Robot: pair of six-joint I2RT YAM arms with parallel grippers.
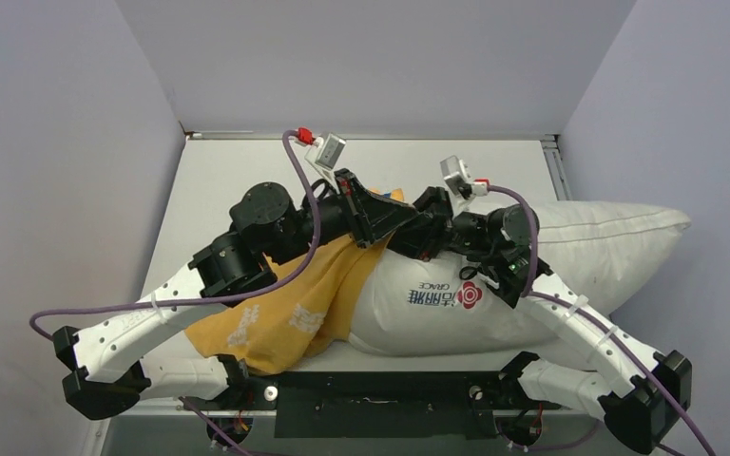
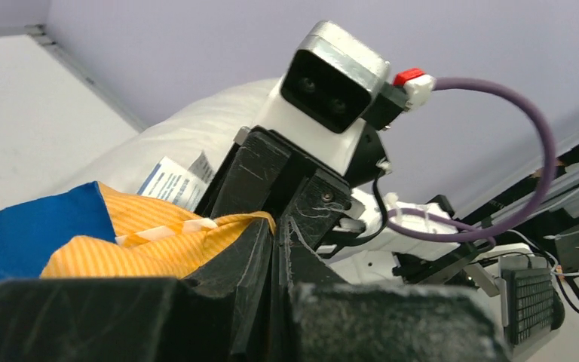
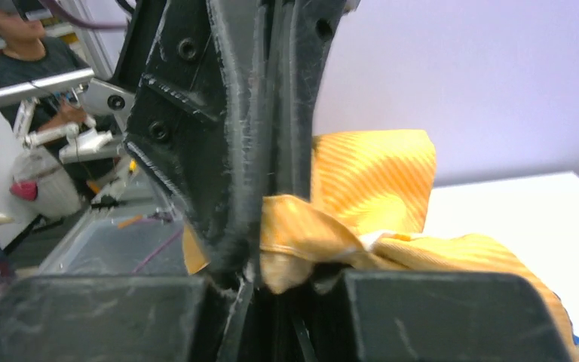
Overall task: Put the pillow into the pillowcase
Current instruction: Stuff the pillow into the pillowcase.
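Closed left and right jaws pinch the thin orange-yellow pillowcase (image 1: 276, 318); the plump off-white pillow (image 1: 608, 237) beside them seems mostly outside.

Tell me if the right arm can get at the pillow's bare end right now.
Probably not. The right tool is shut on the pillowcase, so it would have to let go first. Otherwise, the bare end of the pillow lies uncovered off to the right.

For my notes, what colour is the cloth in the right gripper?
Orange-yellow, finely striped pillowcase; clearest in right wrist view.
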